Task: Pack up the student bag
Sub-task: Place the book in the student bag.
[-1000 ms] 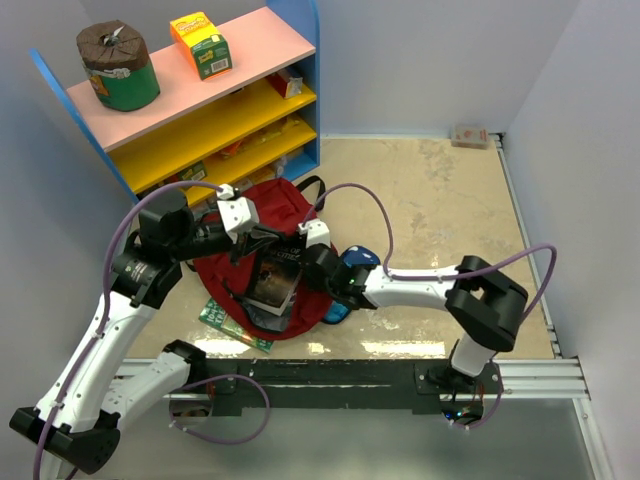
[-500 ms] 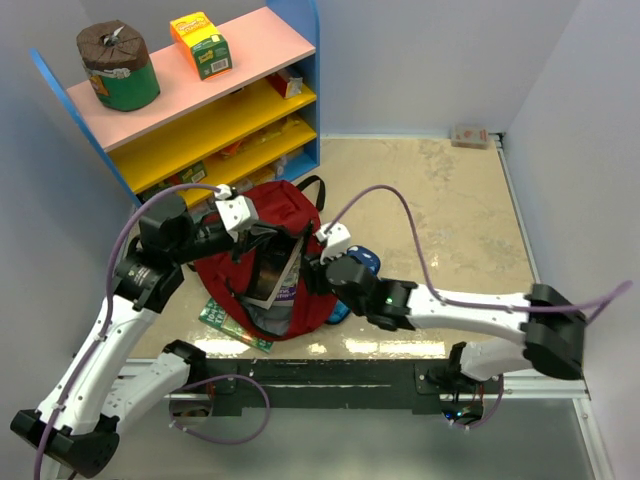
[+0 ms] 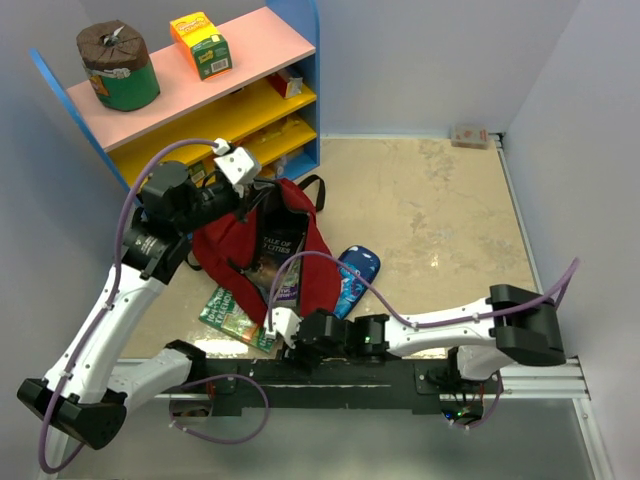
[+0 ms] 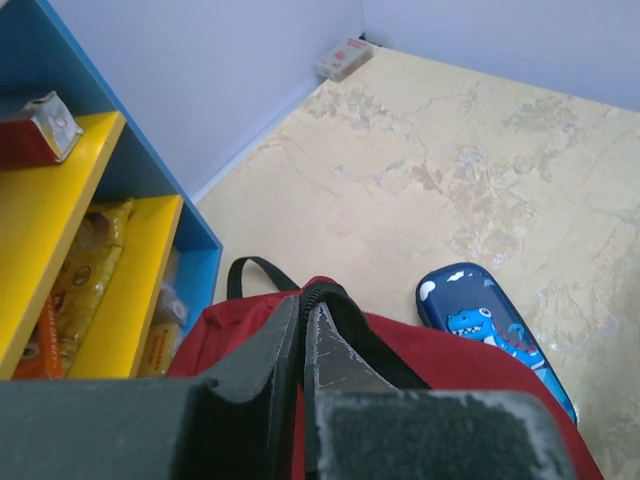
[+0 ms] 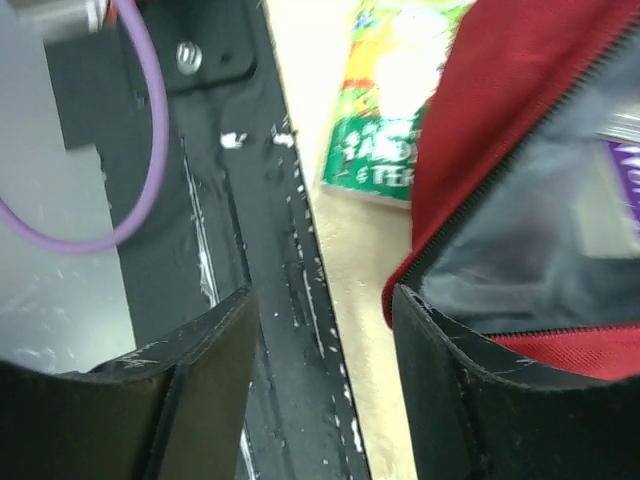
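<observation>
Partway through, by the look of it: student bag lying at 9 o'clock on the table, mouth gaping, one dark book lying inside. Left gripper pressed together on the bag's black top trim, propping the mouth up. Right gripper spread and empty at the bag's 6 o'clock. Probably left to pack: green book at 7 o'clock, blue pencil case at 3 o'clock.

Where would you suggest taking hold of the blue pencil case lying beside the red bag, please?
Grip the pencil case across its narrow width near its rounded far end, coming down from above. It lies flat, and its near end lies close against the bag, so probably only the far half leaves room on both sides.
</observation>
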Tool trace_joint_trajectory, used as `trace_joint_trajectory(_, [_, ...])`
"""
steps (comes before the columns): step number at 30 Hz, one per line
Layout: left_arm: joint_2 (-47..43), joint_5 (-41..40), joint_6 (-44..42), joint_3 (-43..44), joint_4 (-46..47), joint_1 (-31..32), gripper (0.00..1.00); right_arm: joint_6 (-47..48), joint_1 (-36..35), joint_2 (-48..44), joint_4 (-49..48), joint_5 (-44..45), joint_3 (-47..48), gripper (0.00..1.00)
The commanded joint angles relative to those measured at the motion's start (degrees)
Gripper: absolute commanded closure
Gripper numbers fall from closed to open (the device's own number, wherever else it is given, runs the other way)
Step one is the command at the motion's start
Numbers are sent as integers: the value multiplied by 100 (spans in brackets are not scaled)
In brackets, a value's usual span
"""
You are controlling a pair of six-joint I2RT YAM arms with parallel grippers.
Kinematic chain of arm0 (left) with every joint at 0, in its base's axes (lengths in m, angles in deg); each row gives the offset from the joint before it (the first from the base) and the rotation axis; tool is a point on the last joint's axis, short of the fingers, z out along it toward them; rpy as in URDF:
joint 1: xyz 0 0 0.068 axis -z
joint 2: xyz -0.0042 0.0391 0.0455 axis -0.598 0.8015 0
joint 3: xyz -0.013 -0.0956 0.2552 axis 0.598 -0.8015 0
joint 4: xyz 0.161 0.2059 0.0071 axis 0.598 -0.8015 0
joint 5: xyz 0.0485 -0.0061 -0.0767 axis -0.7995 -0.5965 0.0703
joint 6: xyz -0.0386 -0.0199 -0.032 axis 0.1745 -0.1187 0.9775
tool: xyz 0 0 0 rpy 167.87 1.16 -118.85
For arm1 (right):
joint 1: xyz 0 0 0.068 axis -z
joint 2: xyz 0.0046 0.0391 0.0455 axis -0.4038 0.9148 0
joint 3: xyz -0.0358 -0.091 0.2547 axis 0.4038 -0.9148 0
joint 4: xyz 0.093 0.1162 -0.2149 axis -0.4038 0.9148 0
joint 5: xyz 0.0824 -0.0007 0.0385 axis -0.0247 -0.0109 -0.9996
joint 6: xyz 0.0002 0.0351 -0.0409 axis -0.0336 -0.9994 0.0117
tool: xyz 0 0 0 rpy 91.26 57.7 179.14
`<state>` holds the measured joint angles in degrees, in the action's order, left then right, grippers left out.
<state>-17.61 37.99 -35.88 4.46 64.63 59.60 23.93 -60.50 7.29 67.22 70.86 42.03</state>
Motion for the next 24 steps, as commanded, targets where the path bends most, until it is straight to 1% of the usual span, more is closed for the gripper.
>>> trace_joint_trajectory(1, [-78, 76, 90, 643, 1075, -55, 95, 231, 38, 628, -68, -514, 361, 41])
trace_joint_trajectory(3, [-52, 182, 116, 740, 1128, -64, 94, 187, 143, 964, -147, -49, 509, 39])
trace_joint_trajectory(4, [-43, 269, 134, 766, 1119, -64, 94, 152, 230, 1078, -339, 154, 554, 39])
trace_joint_trajectory(5, [-26, 296, 160, 810, 1119, -72, 94, 108, 431, 1219, -480, 617, 580, 38])
trace_joint_trajectory(6, [-26, 314, 160, 828, 1119, -72, 94, 29, 520, 1220, -682, 813, 554, 37])
trace_joint_trajectory(7, [-17, 366, 143, 845, 1102, -72, 94, 2, 634, 1203, -1102, 928, 519, 36])
trace_joint_trajectory(8, [-17, 401, 134, 872, 1067, -72, 94, -33, 853, 1176, -1280, 1104, 510, 35])
trace_joint_trajectory(10, [-25, 446, 90, 898, 1040, -72, 94, -148, 1065, 1211, -1553, 1307, 554, 32])
trace_joint_trajectory(11, [-43, 454, 90, 898, 1049, -72, 94, -156, 1205, 1255, -1563, 1377, 598, 32])
trace_joint_trajectory(12, [-61, 472, 90, 898, 1049, -72, 94, -113, 1233, 1316, -1563, 1656, 676, 31])
trace_joint_trajectory(15, [-113, 542, 116, 846, 1031, -72, 94, -69, 1303, 1264, -1756, 2106, 651, 29])
trace_joint_trajectory(16, [-140, 569, 125, 811, 1040, -72, 94, -77, 1338, 1290, -1835, 2133, 651, 29])
trace_joint_trajectory(17, [-192, 578, 134, 706, 1049, -72, 94, -95, 1417, 1351, -1801, 2221, 686, 28])
trace_joint_trajectory(18, [-219, 586, 151, 653, 1049, -72, 93, -173, 1470, 1604, -1722, 2378, 817, 27])
trace_joint_trajectory(21, [-315, 639, 143, 441, 1110, -72, 93, -358, 1620, 2018, -1265, 2835, 1115, 27])
trace_joint_trajectory(22, [-316, 648, 116, 424, 1119, -72, 93, -402, 1646, 2194, -1142, 3298, 1160, 27])
trace_joint_trajectory(23, [-298, 648, 107, 415, 1119, -72, 93, -498, 1759, 2283, -1045, 3529, 1195, 26])
trace_joint_trajectory(24, [-281, 648, 81, 423, 1128, -72, 93, -786, 1874, 2336, -722, 3644, 1309, 26])
